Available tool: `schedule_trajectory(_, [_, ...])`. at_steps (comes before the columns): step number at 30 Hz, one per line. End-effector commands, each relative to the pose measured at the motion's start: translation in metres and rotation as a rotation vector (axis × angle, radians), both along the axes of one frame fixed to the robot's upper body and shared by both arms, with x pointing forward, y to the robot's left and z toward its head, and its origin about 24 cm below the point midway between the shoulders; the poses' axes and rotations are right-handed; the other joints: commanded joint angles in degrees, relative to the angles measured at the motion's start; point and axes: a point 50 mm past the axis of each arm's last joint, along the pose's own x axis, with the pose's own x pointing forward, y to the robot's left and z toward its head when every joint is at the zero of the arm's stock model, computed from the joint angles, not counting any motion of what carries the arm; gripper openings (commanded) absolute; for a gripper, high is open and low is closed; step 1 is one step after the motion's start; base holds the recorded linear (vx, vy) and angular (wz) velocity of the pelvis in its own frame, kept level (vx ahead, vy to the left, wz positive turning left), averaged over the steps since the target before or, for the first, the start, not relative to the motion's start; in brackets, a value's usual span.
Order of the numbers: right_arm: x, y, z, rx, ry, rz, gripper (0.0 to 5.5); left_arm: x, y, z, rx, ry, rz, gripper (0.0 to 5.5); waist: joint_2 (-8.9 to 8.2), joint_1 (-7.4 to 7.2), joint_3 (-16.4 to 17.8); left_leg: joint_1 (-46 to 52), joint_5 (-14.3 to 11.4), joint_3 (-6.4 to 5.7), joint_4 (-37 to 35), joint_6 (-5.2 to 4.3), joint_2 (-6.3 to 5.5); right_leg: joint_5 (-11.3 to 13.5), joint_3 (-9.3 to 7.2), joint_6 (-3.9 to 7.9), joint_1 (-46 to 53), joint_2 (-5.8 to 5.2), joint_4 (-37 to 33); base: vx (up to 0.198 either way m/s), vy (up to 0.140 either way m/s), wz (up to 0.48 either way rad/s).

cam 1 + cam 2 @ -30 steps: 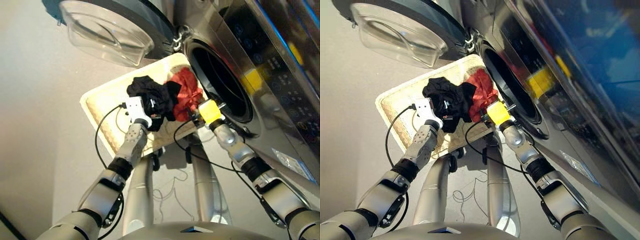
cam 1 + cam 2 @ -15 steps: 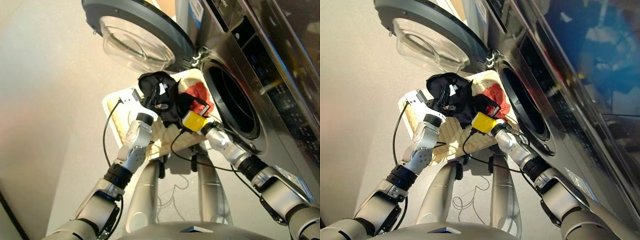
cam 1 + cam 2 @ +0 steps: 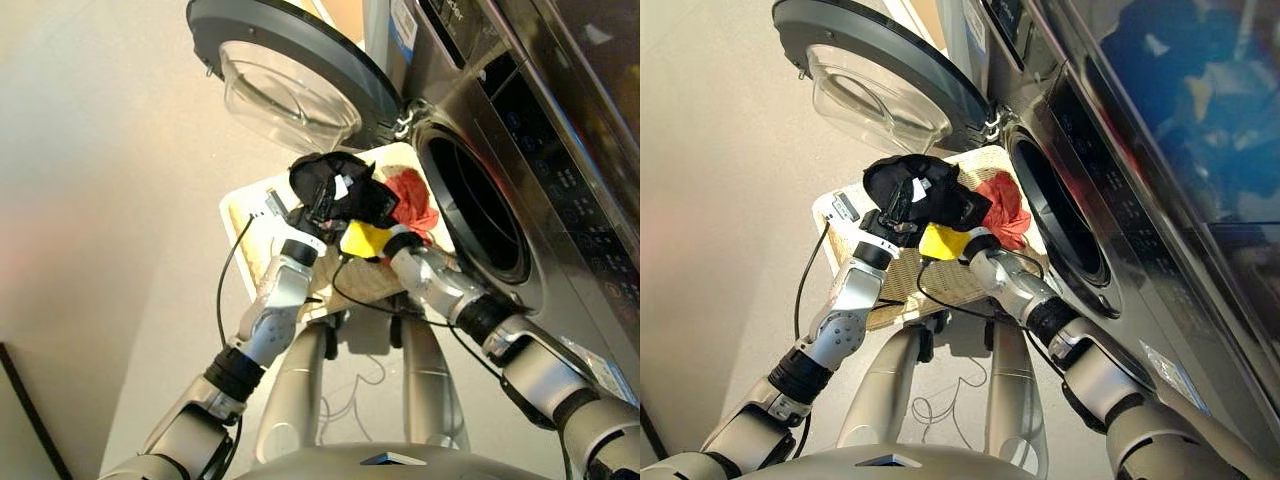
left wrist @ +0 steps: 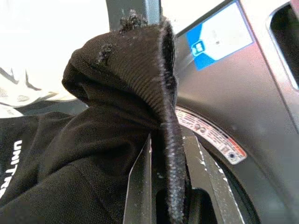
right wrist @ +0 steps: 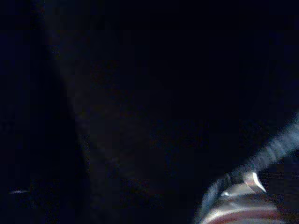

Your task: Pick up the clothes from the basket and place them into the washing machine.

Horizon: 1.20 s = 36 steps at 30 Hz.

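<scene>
The left gripper (image 3: 322,208) is holding a black garment (image 3: 340,190) up above the basket (image 3: 245,215), with the dark cloth bunched over its fingers. In the left wrist view a thick fold of the black garment (image 4: 117,107) is draping over and between the fingers, which are pinching it; beyond the cloth the washing machine (image 4: 261,116) front is showing, with a blue label and a round warning sticker on its dark panel.

The right gripper (image 3: 385,222) is reaching in from the other side, buried under the same black bundle just beside the left gripper. Whether its fingers are spread or pressed together I cannot tell: the right wrist view is almost wholly dark with cloth against the lens.

A red garment (image 3: 412,200) is lying in the basket just past the right gripper, on the side toward the drum mouth (image 3: 478,208). The basket is sitting below both grippers, its cream woven rim showing to the left gripper's outer side. The drum mouth is standing open beyond the right gripper, dark inside. The round glass door (image 3: 290,75) is swung wide open, ahead of the left gripper and above the basket. The floor (image 3: 100,200) around is pale and plain.
</scene>
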Motion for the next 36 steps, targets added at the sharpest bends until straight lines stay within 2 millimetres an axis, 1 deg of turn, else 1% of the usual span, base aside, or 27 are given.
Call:
schedule_trajectory(1, [0.003, 0.028, 0.036, 0.151, -0.095, 0.063, 0.0, -0.015, 0.003, 0.024, -0.031, -0.133, -0.048, 0.0, 0.76, 0.34, -2.55, -4.25, 1.88, -0.74, -0.65, 1.82, -1.82, -0.23, -2.23, 2.98, 2.71, 0.74, -4.7, 0.0, 0.0, 0.0])
schedule_trajectory(6, [0.001, 0.019, 0.039, 0.222, -0.103, 0.042, 0.0, -0.011, 0.007, 0.018, -0.02, -0.109, -0.012, 0.0, 0.55, -0.01, -2.36, -3.91, 2.03, -0.84, -0.95, 1.8, -1.86, -0.26, -2.28, 2.99, 2.84, 0.7, -4.64, 0.0, 0.0, 0.0])
schedule_trajectory(7, [-0.002, 0.015, 0.037, 0.265, -0.085, 0.035, 0.0, -0.008, 0.009, 0.015, -0.014, -0.092, 0.022, 3.84, 0.31, -0.31, -2.31, -3.94, 1.98, -0.72, -0.93, 1.84, -1.84, -0.19, -2.24, 2.97, 2.86, 0.7, -4.73, 0.0, 0.0, 0.0])
schedule_trajectory(8, [-0.002, 0.015, 0.036, 0.265, -0.085, 0.035, 0.0, -0.008, 0.009, 0.015, -0.014, -0.092, 0.022, 5.5, 0.32, -0.3, -2.32, -3.94, 1.97, -0.72, -0.93, 1.84, -1.84, -0.19, -2.23, 2.97, 2.86, 0.7, -4.73, 0.0, 0.0, 0.0])
schedule_trajectory(10, [-0.007, 0.004, 0.022, 0.385, 0.003, -0.011, 0.0, -0.001, 0.018, 0.01, 0.03, -0.082, 0.104, 5.5, 0.14, -0.74, -2.21, -3.96, 1.96, -0.61, -0.94, 1.87, -1.77, -0.12, -2.21, 2.96, 2.78, 0.67, -4.7, 0.0, 0.0, 0.0])
schedule_trajectory(11, [-0.007, 0.003, 0.022, 0.385, 0.003, -0.012, 0.0, -0.002, 0.018, 0.01, 0.03, -0.081, 0.104, 5.5, 0.14, -0.73, -2.23, -3.96, 1.95, -0.61, -0.94, 1.87, -1.77, -0.13, -2.21, 2.96, 2.77, 0.67, -4.7, 0.0, 0.0, 0.0])
schedule_trajectory(13, [-0.016, -0.005, 0.004, 0.507, 0.11, -0.051, 0.0, 0.008, 0.036, 0.001, 0.109, -0.061, 0.253, 5.5, -0.24, -1.27, -2.2, -3.89, 1.91, -0.48, -0.95, 1.83, -1.49, -0.25, -2.23, 2.86, 2.71, 0.72, -4.56, 0.0, 0.0, 0.0])
schedule_trajectory(14, [-0.016, -0.005, 0.003, 0.507, 0.11, -0.051, 0.0, 0.008, 0.036, 0.001, 0.109, -0.061, 0.253, 5.5, -0.23, -1.27, -2.21, -3.89, 1.91, -0.48, -0.95, 1.83, -1.49, -0.26, -2.23, 2.86, 2.71, 0.72, -4.55, 0.0, 0.0, 0.0])
schedule_trajectory(16, [-0.021, -0.019, -0.018, 0.647, 0.232, -0.138, 0.0, 0.016, 0.059, -0.012, 0.181, -0.012, 0.415, 5.5, -0.58, -1.65, -2.3, -3.83, 1.84, -0.39, -0.92, 1.78, -1.26, -0.36, -2.17, 2.75, 2.65, 0.69, -4.52, 0.0, 0.0, 0.0])
schedule_trajectory(17, [-0.021, -0.019, -0.018, 0.647, 0.232, -0.138, 0.0, 0.016, 0.059, -0.012, 0.181, -0.012, 0.415, 5.5, -0.57, -1.65, -2.3, -3.84, 1.83, -0.39, -0.91, 1.78, -1.26, -0.37, -2.17, 2.75, 2.64, 0.69, -4.51, 0.0, 0.0, 0.0])
schedule_trajectory(18, [-0.021, -0.024, -0.025, 0.709, 0.275, -0.182, 0.0, 0.018, 0.066, -0.017, 0.19, 0.01, 0.463, 5.5, -0.63, -1.71, -2.38, -3.94, 1.79, -0.39, -0.86, 1.79, -1.22, -0.45, -2.11, 2.74, 2.53, 0.72, -4.39, 0.0, 0.0, 0.0])
schedule_trajectory(20, [-0.022, -0.039, -0.044, 0.926, 0.389, -0.313, 0.0, 0.018, 0.08, -0.032, 0.202, 0.088, 0.545, 5.5, -0.58, -1.66, -2.44, -4.08, 1.76, -0.23, -0.79, 1.69, -1.04, -0.53, -2.12, 2.67, 2.41, 0.7, -4.3, 0.0, 0.0, 0.0])
schedule_trajectory(21, [-0.022, -0.039, -0.043, 0.927, 0.389, -0.313, 0.0, 0.018, 0.08, -0.032, 0.202, 0.088, 0.545, 5.5, -0.59, -1.65, -2.44, -4.09, 1.75, -0.23, -0.77, 1.69, -1.03, -0.53, -2.11, 2.67, 2.39, 0.7, -4.3, 0.0, 0.0, 0.0])
schedule_trajectory(22, [-0.019, -0.053, -0.048, 1.132, 0.426, -0.412, 0.0, 0.016, 0.087, -0.043, 0.216, 0.136, 0.575, 5.5, -0.32, -1.53, -2.3, -4.24, 1.75, -0.19, -0.77, 1.6, -1.0, -0.61, -2.02, 2.59, 2.13, 0.72, -4.26, 0.0, 0.0, 0.0])
schedule_trajectory(23, [-0.019, -0.053, -0.048, 1.133, 0.426, -0.411, 0.0, 0.016, 0.087, -0.043, 0.216, 0.136, 0.574, 5.5, -0.33, -1.5, -2.29, -4.25, 1.73, -0.18, -0.75, 1.6, -1.0, -0.62, -2.0, 2.59, 2.12, 0.72, -4.25, 0.0, 0.0, 0.0])
schedule_trajectory(24, [-0.017, -0.06, -0.047, 1.217, 0.429, -0.444, 0.0, 0.014, 0.089, -0.051, 0.245, 0.164, 0.579, 5.5, -0.15, -1.39, -2.14, -4.39, 1.76, -0.12, -0.7, 1.55, -0.96, -0.7, -1.98, 2.56, 2.02, 0.71, -4.15, 0.0, 0.0, 0.0])
schedule_trajectory(25, [-0.013, -0.072, -0.043, 1.362, 0.411, -0.478, 0.0, 0.012, 0.096, -0.067, 0.319, 0.208, 0.587, 5.5, 0.24, -1.31, -1.79, -4.61, 1.78, -0.13, -0.63, 1.46, -0.93, -0.9, -1.94, 2.5, 1.62, 0.7, -3.88, 0.0, 0.0, 0.0])
schedule_trajectory(26, [-0.013, -0.072, -0.043, 1.363, 0.411, -0.477, 0.0, 0.012, 0.096, -0.067, 0.319, 0.208, 0.587, 5.5, 0.24, -1.28, -1.78, -4.63, 1.76, -0.13, -0.61, 1.46, -0.93, -0.91, -1.93, 2.5, 1.6, 0.71, -3.87, 0.0, 0.0, 0.0])
schedule_trajectory(27, [-0.01, -0.08, -0.039, 1.418, 0.391, -0.499, 0.0, 0.011, 0.099, -0.073, 0.357, 0.227, 0.592, 5.5, 0.5, -1.14, -1.57, -4.85, 1.78, -0.13, -0.5, 1.41, -0.98, -1.01, -1.93, 2.48, 1.32, 0.67, -3.62, 0.0, 0.0, 0.0])
schedule_trajectory(28, [-0.005, -0.09, -0.03, 1.512, 0.348, -0.506, 0.0, 0.009, 0.106, -0.09, 0.423, 0.286, 0.608, 5.5, 0.84, -1.09, -1.22, -5.41, 1.8, -0.19, -0.34, 1.37, -1.02, -1.24, -2.02, 2.4, 0.62, 0.61, -3.2, 0.0, 0.0, 0.0])
schedule_trajectory(29, [-0.005, -0.091, -0.03, 1.513, 0.347, -0.505, 0.0, 0.009, 0.106, -0.09, 0.422, 0.285, 0.608, 5.5, 0.85, -1.07, -1.21, -5.45, 1.79, -0.19, -0.32, 1.37, -1.02, -1.25, -2.02, 2.39, 0.59, 0.61, -3.17, 0.0, 0.0, 0.0])
schedule_trajectory(31, [0.008, -0.108, -0.004, 1.715, 0.243, -0.492, 0.0, 0.006, 0.112, -0.104, 0.483, 0.342, 0.625, 5.5, 1.77, -0.66, -0.38, -6.72, 1.78, -0.31, -0.01, 1.38, -1.14, -1.73, -1.9, 2.34, -1.13, 0.43, -2.03, 0.0, 0.0, 0.0])
schedule_trajectory(32, [0.012, -0.114, 0.007, 1.781, 0.201, -0.482, 0.0, 0.006, 0.113, -0.105, 0.492, 0.345, 0.629, 5.5, 2.05, -0.51, -0.07, -7.29, 1.73, -0.38, 0.35, 1.38, -1.1, -1.88, -1.91, 2.3, -1.74, 0.35, -1.52, 0.0, 0.0, 0.0])
schedule_trajectory(33, [0.012, -0.114, 0.007, 1.782, 0.2, -0.48, 0.0, 0.006, 0.113, -0.105, 0.492, 0.344, 0.629, 5.5, 2.04, -0.47, -0.06, -7.39, 1.69, -0.39, 0.43, 1.38, -1.09, -1.91, -1.91, 2.3, -1.84, 0.35, -1.45, 0.0, 0.0, 0.0])
schedule_trajectory(34, [0.021, -0.128, 0.03, 1.892, 0.108, -0.463, 0.0, 0.004, 0.115, -0.107, 0.528, 0.338, 0.622, 5.5, 2.87, 0.07, 0.51, -8.47, 1.56, -0.49, 0.94, 1.4, -1.3, -2.37, -1.93, 2.23, -3.19, 0.24, -0.28, 0.0, 0.0, 0.0])
schedule_trajectory(35, [0.026, -0.135, 0.045, 1.943, 0.052, -0.45, 0.0, 0.002, 0.117, -0.107, 0.541, 0.332, 0.62, 5.5, 3.35, 0.39, 0.67, -9.23, 1.47, -0.59, 1.33, 1.42, -1.32, -2.63, -1.78, 2.15, -4.11, 0.25, 0.45, 0.0, 0.0, 0.0])
schedule_trajectory(36, [0.026, -0.135, 0.045, 1.944, 0.051, -0.449, 0.0, 0.002, 0.117, -0.106, 0.541, 0.33, 0.62, 5.5, 3.32, 0.47, 0.63, -9.44, 1.41, -0.59, 1.47, 1.42, -1.31, -2.69, -1.77, 2.15, -4.32, 0.25, 0.59, 0.0, 0.0, 0.0])
